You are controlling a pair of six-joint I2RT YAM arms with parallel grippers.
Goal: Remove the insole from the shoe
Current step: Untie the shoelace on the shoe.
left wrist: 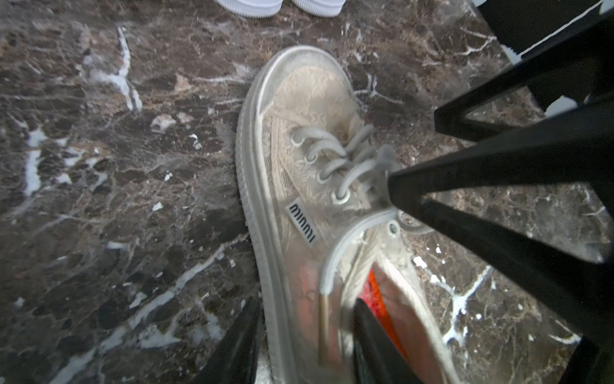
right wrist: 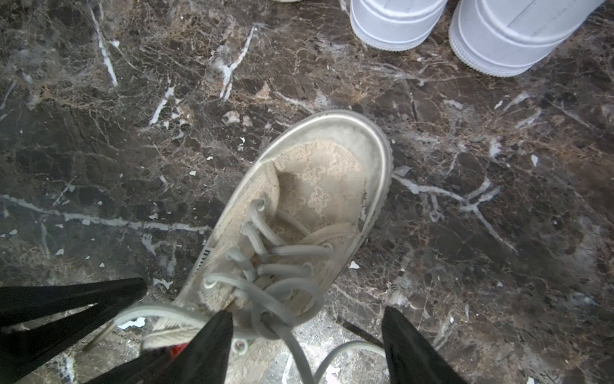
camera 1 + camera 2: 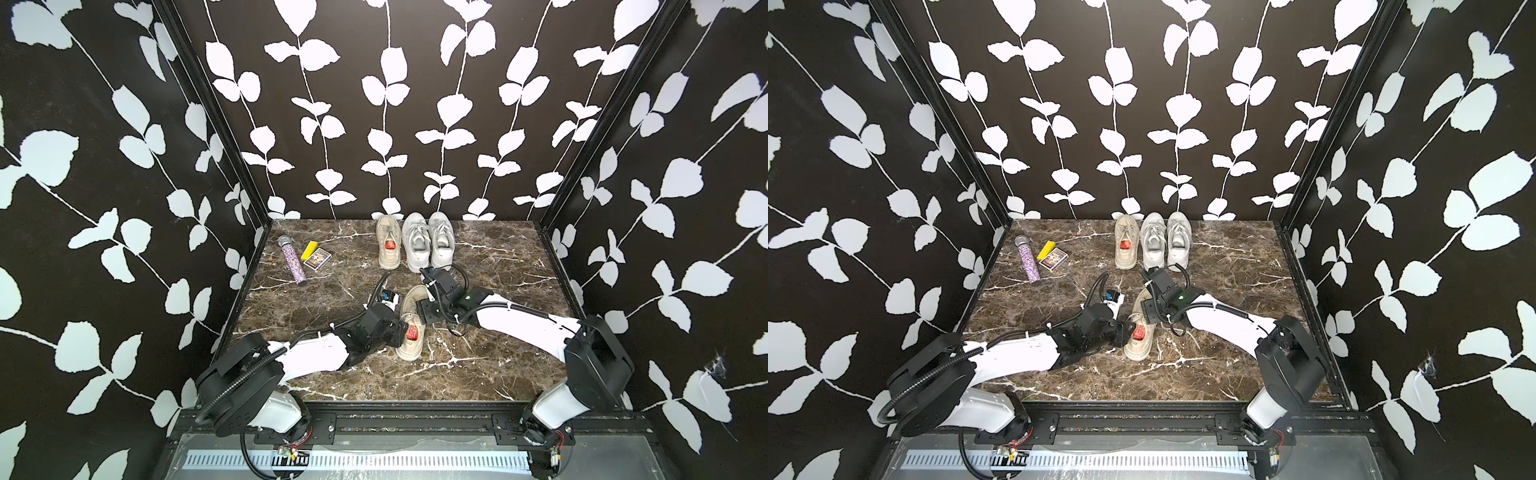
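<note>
At the middle of the marble table [image 3: 478, 374], my left gripper [image 1: 305, 306] stands jaws apart astride the side wall of the beige lace sneaker [image 1: 299, 109], my right gripper [image 2: 307, 314] likewise apart over its laces [image 2: 282, 249]; I should pinch the red insole [image 1: 392, 299] lying inside and peel it out heel-first.

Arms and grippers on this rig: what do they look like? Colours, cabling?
Both arms, left arm and right arm, have white shell links with black joint housings and black corrugated cable conduit running outside. The left gripper and right gripper have matte black, tapering fingers with open triangular framing.
</note>
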